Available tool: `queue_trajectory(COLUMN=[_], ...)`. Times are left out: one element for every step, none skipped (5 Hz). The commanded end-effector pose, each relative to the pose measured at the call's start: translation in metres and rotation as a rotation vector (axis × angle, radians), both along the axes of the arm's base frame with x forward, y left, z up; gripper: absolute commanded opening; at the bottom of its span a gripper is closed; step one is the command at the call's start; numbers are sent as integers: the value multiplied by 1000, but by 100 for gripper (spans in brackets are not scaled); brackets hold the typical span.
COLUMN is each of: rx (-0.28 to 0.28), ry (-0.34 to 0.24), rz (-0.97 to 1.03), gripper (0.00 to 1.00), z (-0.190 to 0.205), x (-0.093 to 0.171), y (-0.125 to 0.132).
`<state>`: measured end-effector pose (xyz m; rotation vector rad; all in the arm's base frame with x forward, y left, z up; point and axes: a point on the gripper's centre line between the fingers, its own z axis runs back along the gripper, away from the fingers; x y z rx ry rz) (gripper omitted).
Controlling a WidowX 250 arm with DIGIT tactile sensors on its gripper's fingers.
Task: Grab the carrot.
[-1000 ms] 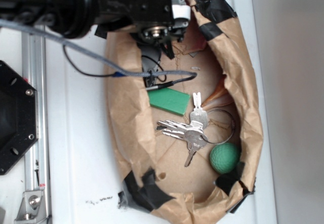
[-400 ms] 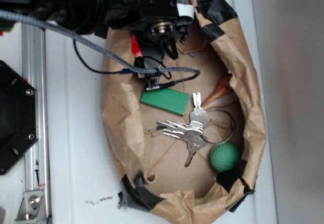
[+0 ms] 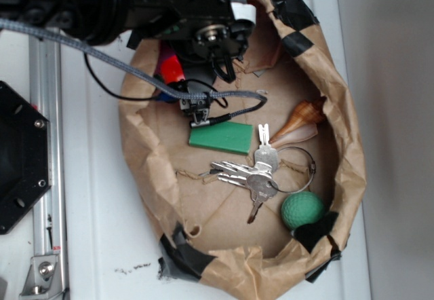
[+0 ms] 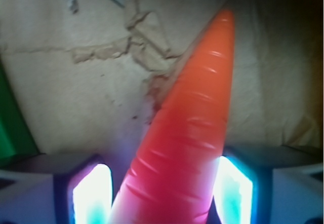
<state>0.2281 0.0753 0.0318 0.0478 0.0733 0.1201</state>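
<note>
The wrist view is filled by the carrot [image 4: 190, 133], a bright orange tapered body pointing up and away over brown paper. It runs between my two glowing fingers, and the right pad [image 4: 234, 193] presses against it. My gripper [image 4: 162, 183] is shut on the carrot. From outside, a short orange-red piece of the carrot [image 3: 169, 68] shows under the black arm at the upper left of the paper bag, held by the gripper [image 3: 168, 81]. The stem end is hidden.
Inside the brown paper bag [image 3: 342, 130] lie a flat green block [image 3: 222, 137], a bunch of keys [image 3: 252, 178], an orange-brown seashell [image 3: 300, 120] and a green ball [image 3: 302, 210]. A grey cable [image 3: 224, 96] loops over the bag. A metal rail [image 3: 44, 144] runs along the left.
The carrot, barely seen a second ago, now shows under the arm in the gripper. The gripper has barely moved, and the bag's left wall has been pushed outward.
</note>
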Motion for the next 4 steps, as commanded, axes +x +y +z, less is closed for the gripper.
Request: queue_trajectory(rx=[-131,-151,-145,-135], ry=[-186,-225,-220,-224], rz=[-151,-184,-197,-223], gripper=[0,0,0,0], z=[93,115,115,115], x=[20,24,25,27], y=[-71,-85,-83,-80])
